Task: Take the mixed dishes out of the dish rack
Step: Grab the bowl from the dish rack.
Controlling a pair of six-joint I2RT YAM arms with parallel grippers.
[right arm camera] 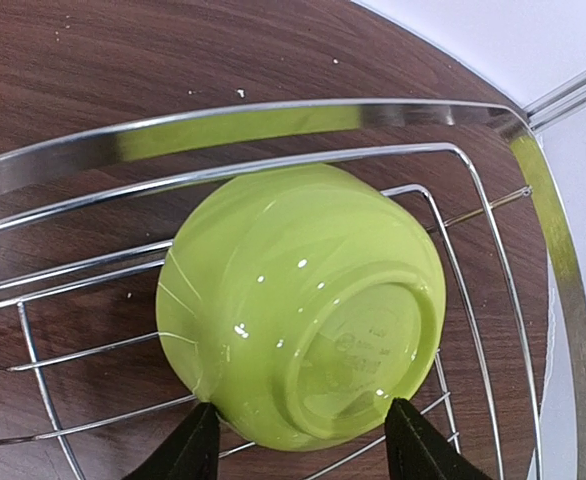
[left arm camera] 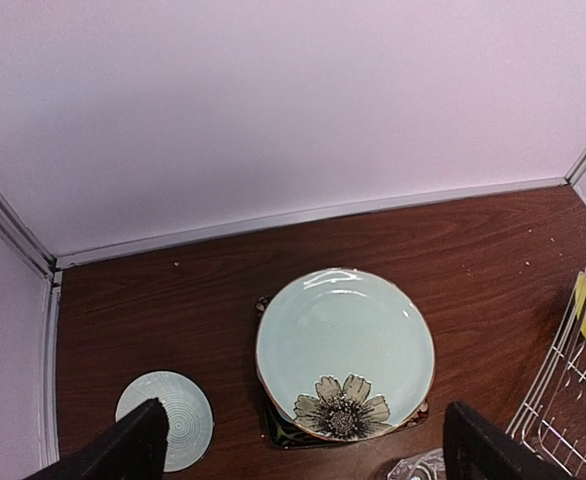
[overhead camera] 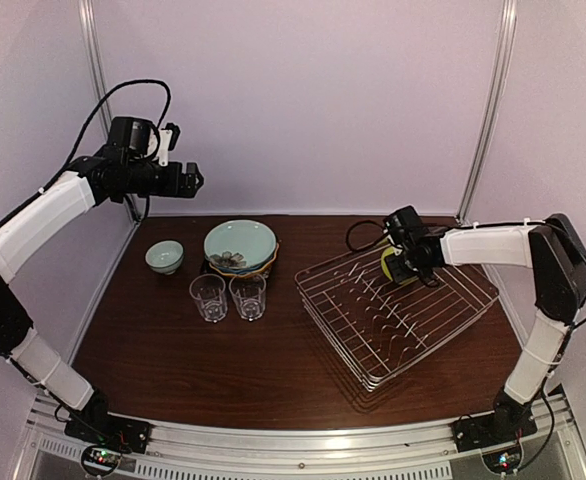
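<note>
The dish rack (overhead camera: 413, 330) stands on the right of the table, its wire rim (right arm camera: 273, 120) filling the right wrist view. In its far corner lies a yellow-green bowl (right arm camera: 293, 300), tipped over with its foot towards the camera. My right gripper (right arm camera: 303, 425) is shut on that bowl, one fingertip on each side of its base; from above it shows at the rack's back edge (overhead camera: 403, 268). My left gripper (overhead camera: 191, 180) hangs open and empty high over the far left, above the pale teal plate (left arm camera: 345, 345).
The teal plate tops a stack (overhead camera: 240, 245) that rests on the black floral square plate (left arm camera: 283, 432). A pale teal bowl (overhead camera: 164, 256) sits left of the stack. Two clear glasses (overhead camera: 208, 297) (overhead camera: 247, 296) stand in front of it. Walls close the back and sides.
</note>
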